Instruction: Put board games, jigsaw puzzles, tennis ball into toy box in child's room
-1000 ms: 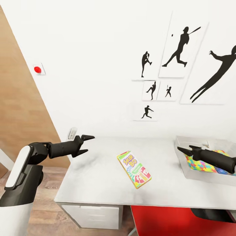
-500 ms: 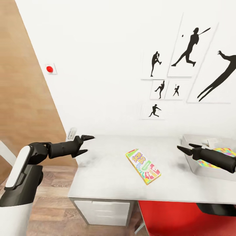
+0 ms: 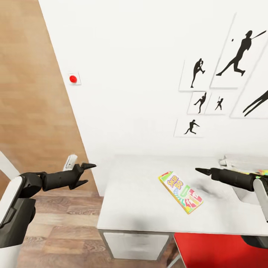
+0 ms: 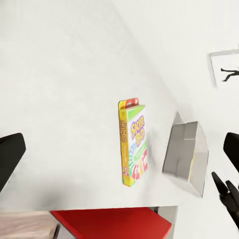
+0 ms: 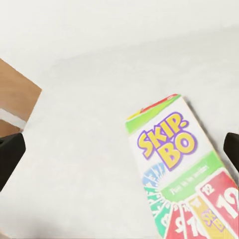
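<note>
Head view: left gripper (image 3: 86, 173) spread wide and empty off the table (image 3: 141, 201), right gripper (image 3: 201, 171) empty above the SKIP-BO box (image 3: 180, 187), jaw gap unclear

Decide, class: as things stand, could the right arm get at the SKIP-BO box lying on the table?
Probably yes. The right gripper hangs open above the table, just beside the SKIP-BO box, which lies flat with nothing on it or between them. The toy box sits off to the side, out of the way.

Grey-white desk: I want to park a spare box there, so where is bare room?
The glossy grey-white desk is bare between its left edge and the SKIP-BO game box. It is crowded toward the light grey toy box, behind the right gripper.
</note>
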Controlling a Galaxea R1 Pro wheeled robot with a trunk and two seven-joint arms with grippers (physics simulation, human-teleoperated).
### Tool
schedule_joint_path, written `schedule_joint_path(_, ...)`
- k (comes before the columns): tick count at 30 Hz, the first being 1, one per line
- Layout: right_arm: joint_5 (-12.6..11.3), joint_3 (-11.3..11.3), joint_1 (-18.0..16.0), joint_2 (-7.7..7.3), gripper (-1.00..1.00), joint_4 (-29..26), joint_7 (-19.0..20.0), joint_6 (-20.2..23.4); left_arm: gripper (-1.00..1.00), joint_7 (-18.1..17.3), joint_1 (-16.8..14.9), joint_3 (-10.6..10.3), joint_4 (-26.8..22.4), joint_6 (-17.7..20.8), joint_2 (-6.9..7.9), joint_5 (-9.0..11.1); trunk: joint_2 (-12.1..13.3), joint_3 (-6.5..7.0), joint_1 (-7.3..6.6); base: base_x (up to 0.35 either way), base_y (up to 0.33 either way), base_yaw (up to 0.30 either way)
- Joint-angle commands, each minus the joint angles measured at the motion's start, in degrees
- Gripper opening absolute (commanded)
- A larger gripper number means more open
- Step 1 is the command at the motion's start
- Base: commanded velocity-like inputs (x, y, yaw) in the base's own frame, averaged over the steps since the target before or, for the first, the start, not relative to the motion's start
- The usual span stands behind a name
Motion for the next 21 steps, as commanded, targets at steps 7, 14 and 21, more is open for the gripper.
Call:
schedule_joint_path(7,0.37,3.98,-11.16,0.96,1.00,21.85,-2.60,0.22,1.00,-0.37,9.32,9.44,0.63,1.15,3.07,0.54,-0.13,-0.12,0.04,0.020,0.066,0.000)
schedule_joint_path(14,0.44,4.72,-13.74,1.01,1.00,30.10,-3.22,0.84,1.00,-19.61,10.73,7.75,17.62,2.08,2.02,-16.15,-0.13,-0.12,0.04,0.001,0.005,0.000)
schedule_joint_path(21,0.37,4.38,-13.86,0.51,1.00,32.46,-3.18,3.05,1.00,-60.29,10.70,4.83,35.74,-8.42,0.72,-45.37,-0.13,-0.12,0.04,0.000,0.000,0.000)
